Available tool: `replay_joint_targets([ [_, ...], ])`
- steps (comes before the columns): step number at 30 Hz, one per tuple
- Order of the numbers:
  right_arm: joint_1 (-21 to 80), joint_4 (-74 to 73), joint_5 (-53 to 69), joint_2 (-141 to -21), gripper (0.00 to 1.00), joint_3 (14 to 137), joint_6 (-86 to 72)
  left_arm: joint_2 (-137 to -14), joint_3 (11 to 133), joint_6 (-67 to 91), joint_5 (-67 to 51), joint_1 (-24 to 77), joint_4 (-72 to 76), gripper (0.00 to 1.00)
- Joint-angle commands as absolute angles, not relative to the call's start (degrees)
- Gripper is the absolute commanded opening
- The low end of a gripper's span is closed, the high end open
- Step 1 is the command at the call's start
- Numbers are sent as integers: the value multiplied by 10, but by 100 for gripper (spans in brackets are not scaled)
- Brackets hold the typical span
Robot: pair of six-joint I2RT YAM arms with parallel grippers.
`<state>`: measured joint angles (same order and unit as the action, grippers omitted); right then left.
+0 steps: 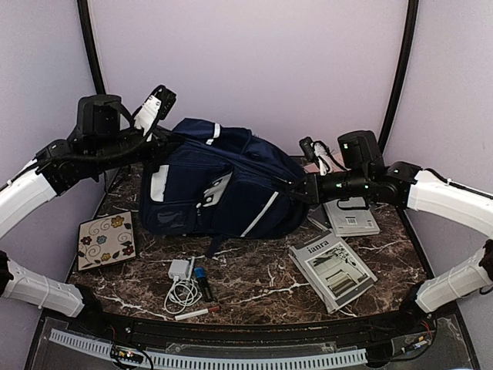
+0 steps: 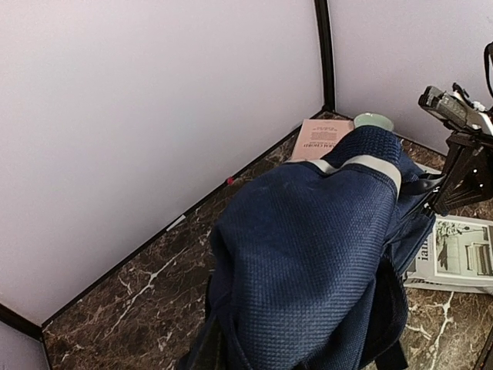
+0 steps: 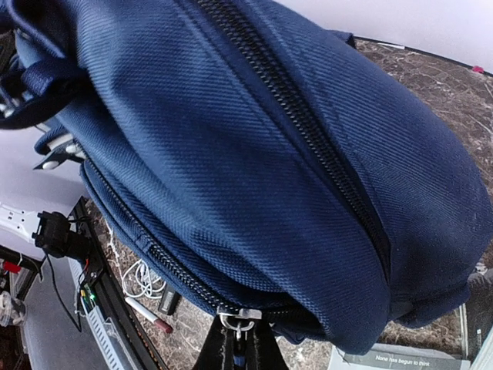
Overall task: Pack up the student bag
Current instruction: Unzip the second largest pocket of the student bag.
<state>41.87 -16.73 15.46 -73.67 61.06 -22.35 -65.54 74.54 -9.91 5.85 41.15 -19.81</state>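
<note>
Right wrist view: right gripper (image 3: 239, 341) pinched shut on the zipper pull (image 3: 239, 320) of the student bag (image 3: 254, 154), which lies mid-bench toward the far edge. Draw steadily along the zipper track (image 3: 181, 274). The left gripper (image 1: 156, 142) is at the bag's top, its grip indeterminable.

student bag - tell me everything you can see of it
The student bag, a large dark navy woven-fabric backpack, lies at the middle of the brown marbled table. It has thin white stripes, a light grey panel, front pockets and zips. The right gripper is shut on a metal zip pull; the left gripper seems to pinch its far-left edge.
</note>
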Motion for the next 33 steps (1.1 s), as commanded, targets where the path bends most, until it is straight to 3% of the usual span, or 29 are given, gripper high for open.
replay_joint_targets([
  [1,406,-257,188,-746,0,632,-187,-687,889,-114,186,382,-164,0],
  [8,429,-200,261,-761,0,638,-211,-833,1016,-95,169,309,-242,0],
  [14,431,-178,248,-775,0,637,-236,-900,1014,-59,122,283,-235,3],
  [17,431,-202,224,-790,0,671,-221,-889,996,-49,92,280,-211,40],
  [18,431,-210,222,-797,0,686,-213,-880,991,-49,89,280,-204,57],
  [21,431,-226,221,-820,0,725,-198,-859,978,-68,64,280,-187,82],
  [24,431,-243,223,-840,0,761,-183,-835,977,-78,32,276,-180,96],
  [29,438,-259,225,-858,0,789,-164,-800,969,-92,12,264,-160,99],
  [33,446,-260,230,-862,0,792,-155,-772,917,-145,-230,275,-158,93],
])
